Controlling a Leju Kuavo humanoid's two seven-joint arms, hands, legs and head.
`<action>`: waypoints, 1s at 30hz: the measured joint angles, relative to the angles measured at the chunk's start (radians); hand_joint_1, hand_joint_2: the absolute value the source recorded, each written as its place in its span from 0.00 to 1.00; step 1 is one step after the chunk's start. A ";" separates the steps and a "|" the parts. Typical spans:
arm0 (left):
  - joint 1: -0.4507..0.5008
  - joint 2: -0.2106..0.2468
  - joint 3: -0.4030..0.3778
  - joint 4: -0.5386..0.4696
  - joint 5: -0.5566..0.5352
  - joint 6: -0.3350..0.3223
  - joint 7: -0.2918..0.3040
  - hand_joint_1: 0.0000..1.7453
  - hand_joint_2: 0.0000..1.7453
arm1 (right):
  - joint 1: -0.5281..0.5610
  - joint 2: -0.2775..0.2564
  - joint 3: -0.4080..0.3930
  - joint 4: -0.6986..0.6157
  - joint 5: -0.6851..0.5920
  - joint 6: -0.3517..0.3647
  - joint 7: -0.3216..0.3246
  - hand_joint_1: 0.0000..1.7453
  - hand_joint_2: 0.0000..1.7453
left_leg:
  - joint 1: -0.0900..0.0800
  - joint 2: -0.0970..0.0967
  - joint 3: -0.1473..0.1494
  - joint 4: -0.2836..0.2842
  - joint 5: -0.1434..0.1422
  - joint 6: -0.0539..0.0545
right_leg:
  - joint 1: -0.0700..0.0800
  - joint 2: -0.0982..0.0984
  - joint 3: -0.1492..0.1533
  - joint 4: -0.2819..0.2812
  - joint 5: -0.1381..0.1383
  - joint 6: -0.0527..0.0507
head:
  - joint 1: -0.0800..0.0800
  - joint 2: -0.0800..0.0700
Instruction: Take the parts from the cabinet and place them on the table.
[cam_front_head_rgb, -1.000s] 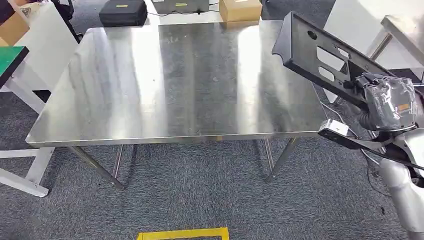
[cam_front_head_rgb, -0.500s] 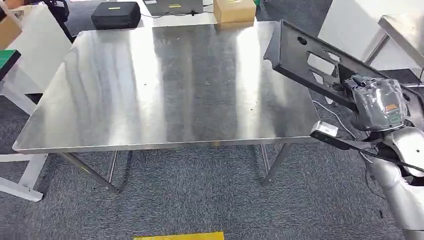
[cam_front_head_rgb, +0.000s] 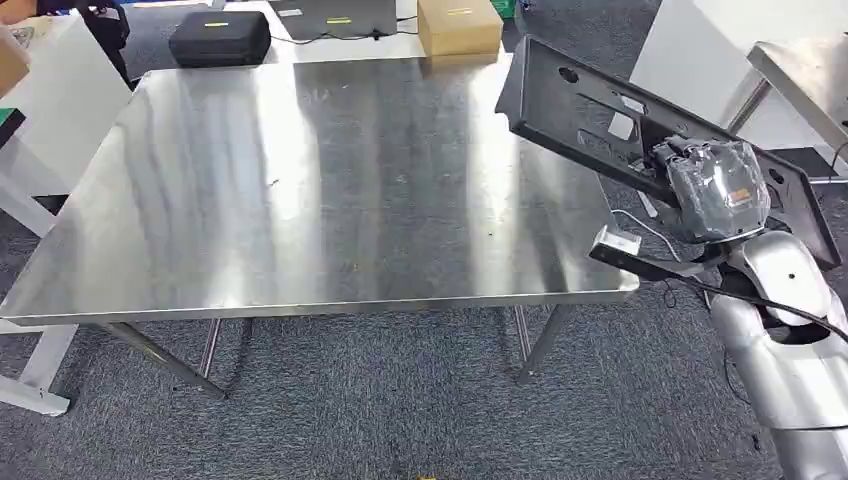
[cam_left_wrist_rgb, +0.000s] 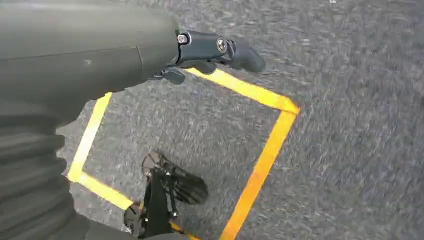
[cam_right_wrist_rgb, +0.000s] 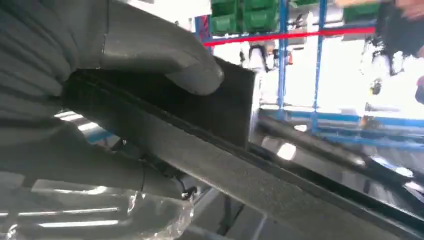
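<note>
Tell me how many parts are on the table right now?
0. The steel table carries no part; the one black part in view is in the right hand, above the table's right edge. Others may sit outside these views.

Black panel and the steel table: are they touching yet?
Not yet. In the head view the right hand holds the black panel tilted over the steel table's far right corner, still up in the air.

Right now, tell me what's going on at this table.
The robot's right hand grips a long black plastic panel with cut-outs, holding it tilted in the air above the right end of the steel table. The panel is not set down yet. The left hand hangs over grey carpet marked with yellow tape, holding nothing. A black case and a cardboard box sit beyond the table's far edge.
</note>
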 joint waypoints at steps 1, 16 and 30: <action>-0.002 0.000 0.000 0.000 0.000 -0.001 0.000 0.00 1.00 | 0.001 0.012 0.010 0.006 0.012 0.000 0.006 1.00 1.00 | 0.001 0.001 0.003 0.001 -0.004 -0.004 | 0.001 0.002 -0.003 0.003 -0.007 -0.019 | -0.014 0.000; -0.015 0.018 -0.012 0.002 -0.047 -0.010 0.024 0.00 1.00 | -0.287 0.298 0.333 0.370 0.195 0.018 -0.103 1.00 1.00 | 0.005 0.002 -0.081 -0.011 0.094 -0.001 | 0.008 0.032 0.047 -0.029 -0.024 -0.048 | -0.027 0.000; -0.032 -0.020 -0.026 0.008 -0.041 0.050 0.034 0.00 1.00 | -0.514 0.767 0.518 1.080 0.338 -0.077 -0.051 1.00 1.00 | -0.038 -0.016 -0.022 -0.065 0.094 0.007 | 0.073 0.003 0.014 -0.063 0.039 -0.098 | -0.027 0.000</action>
